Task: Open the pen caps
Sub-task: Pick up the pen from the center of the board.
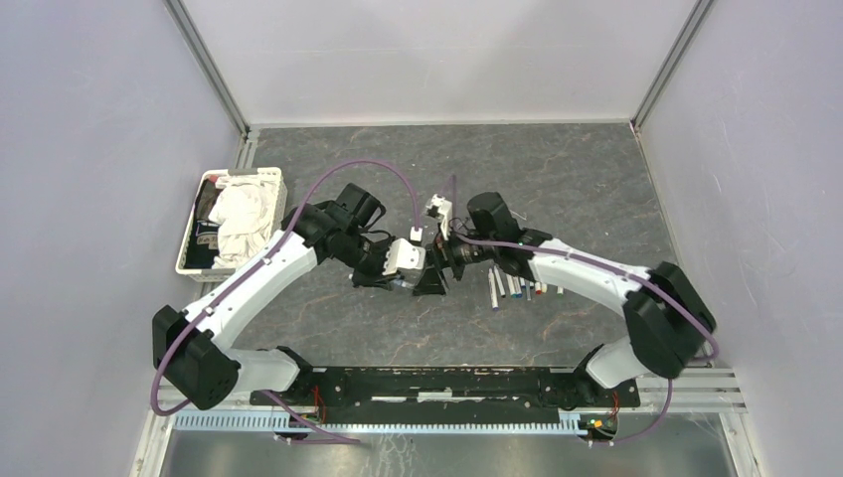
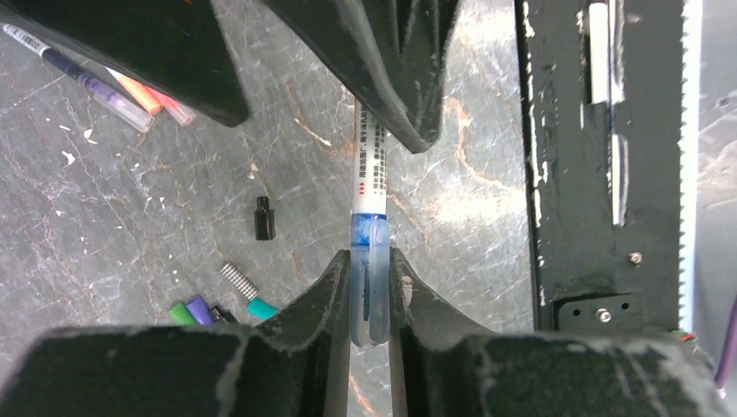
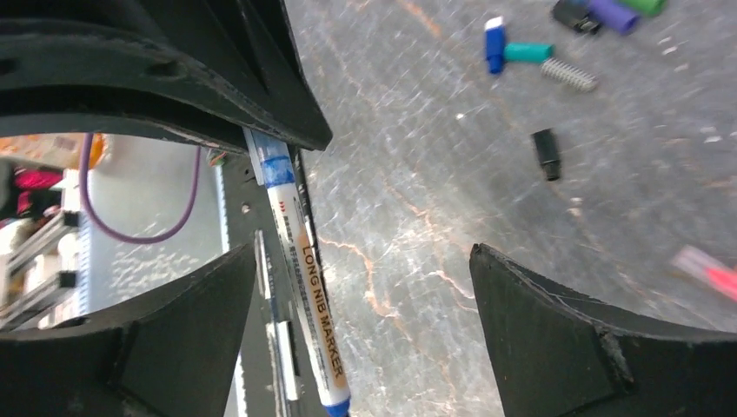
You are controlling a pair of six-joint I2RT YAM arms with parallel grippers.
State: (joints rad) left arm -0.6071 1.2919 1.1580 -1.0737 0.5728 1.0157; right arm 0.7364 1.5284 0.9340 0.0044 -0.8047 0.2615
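Left tool [image 2: 368, 278] clamped on translucent blue pen cap [image 2: 367, 234], slim white printed pen [image 2: 367, 165] runs to right tool [image 3: 363, 261] – its fingers spread wide, barrel just beside one finger, small tubular loose caps [image 2: 200, 311] on dark, orange-veined stone-look surface [image 2: 130, 208], plain pale walls [image 1: 437, 55].

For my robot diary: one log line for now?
left gripper: shut on translucent blue plastic cap | right gripper: open | white pen barrel: capped
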